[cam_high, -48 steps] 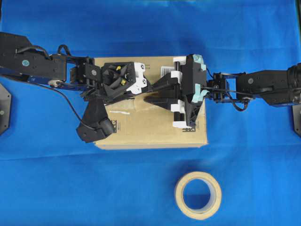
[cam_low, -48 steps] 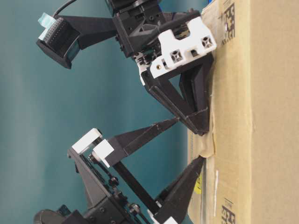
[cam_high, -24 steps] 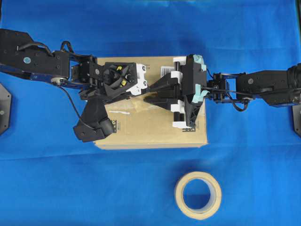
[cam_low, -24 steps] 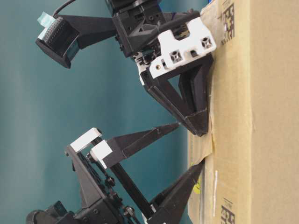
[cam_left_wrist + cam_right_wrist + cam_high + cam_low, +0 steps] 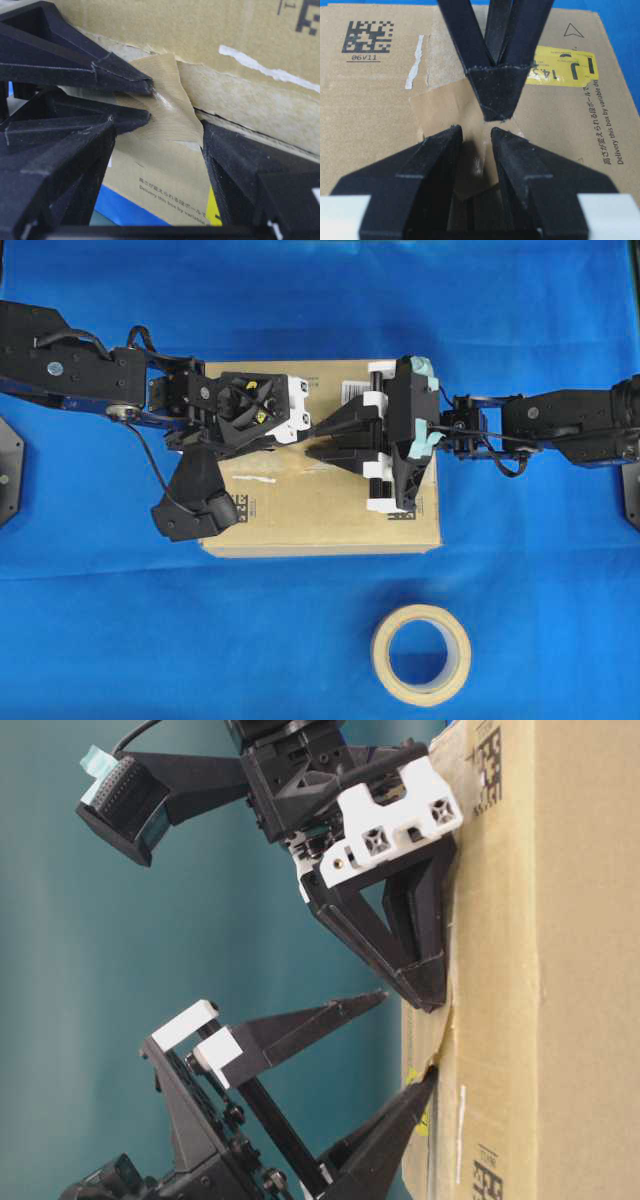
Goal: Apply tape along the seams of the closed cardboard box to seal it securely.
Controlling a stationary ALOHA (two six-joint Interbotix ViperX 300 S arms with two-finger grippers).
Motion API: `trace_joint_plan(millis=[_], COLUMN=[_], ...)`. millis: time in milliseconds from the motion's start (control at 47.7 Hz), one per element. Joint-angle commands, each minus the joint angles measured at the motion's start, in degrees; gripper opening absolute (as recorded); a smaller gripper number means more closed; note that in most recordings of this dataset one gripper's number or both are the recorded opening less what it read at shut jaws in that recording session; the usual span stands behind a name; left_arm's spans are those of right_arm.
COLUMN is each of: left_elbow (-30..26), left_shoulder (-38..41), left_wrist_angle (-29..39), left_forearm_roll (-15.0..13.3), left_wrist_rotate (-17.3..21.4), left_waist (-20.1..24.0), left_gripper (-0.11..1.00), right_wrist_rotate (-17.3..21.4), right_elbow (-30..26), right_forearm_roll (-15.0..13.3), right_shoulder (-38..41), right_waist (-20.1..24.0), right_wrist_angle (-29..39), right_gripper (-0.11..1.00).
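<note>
Your tape (image 5: 167, 107) is thin, limp and sticky, buckled over the seams (image 5: 240, 125) of the cardboard box (image 5: 330, 515). Press its free edges. Left gripper (image 5: 405, 1040) gapes wide, empty; right gripper (image 5: 476, 137) part-open, pinning tape, gripping nothing.

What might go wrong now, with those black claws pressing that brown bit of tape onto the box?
The tape looks buckled, one corner lifting off the cardboard box; it may set with a crease and not lie flat over the seam.

The left gripper has one finger on the box and one in the air; the tape could stick to a fingertip and peel away as it moves.

The right gripper might drag the patch askew.
</note>
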Motion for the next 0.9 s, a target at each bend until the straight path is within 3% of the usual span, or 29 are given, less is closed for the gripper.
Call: trace_joint_plan(millis=[0, 126, 881], left_elbow=[-0.4, -0.4, 0.1], left_shoulder=[-1.4, -1.6, -3.3], left_wrist_angle=[1.4, 1.9, 1.6], left_forearm_roll=[1.4, 2.8, 2.9], left_wrist_rotate=[-0.3, -0.6, -1.0], left_waist=[0.2, 0.2, -0.4], left_gripper=[0.67, 0.67, 0.67], right_wrist_rotate=[-0.1, 0.0, -0.1], right_elbow=[-0.5, -0.5, -0.3], right_forearm_roll=[0.2, 0.1, 0.2], right_shoulder=[-0.5, -0.5, -0.5], right_waist=[0.3, 0.3, 0.4], right_wrist_angle=[-0.2, -0.2, -0.2], right_gripper=[0.35, 0.35, 0.35])
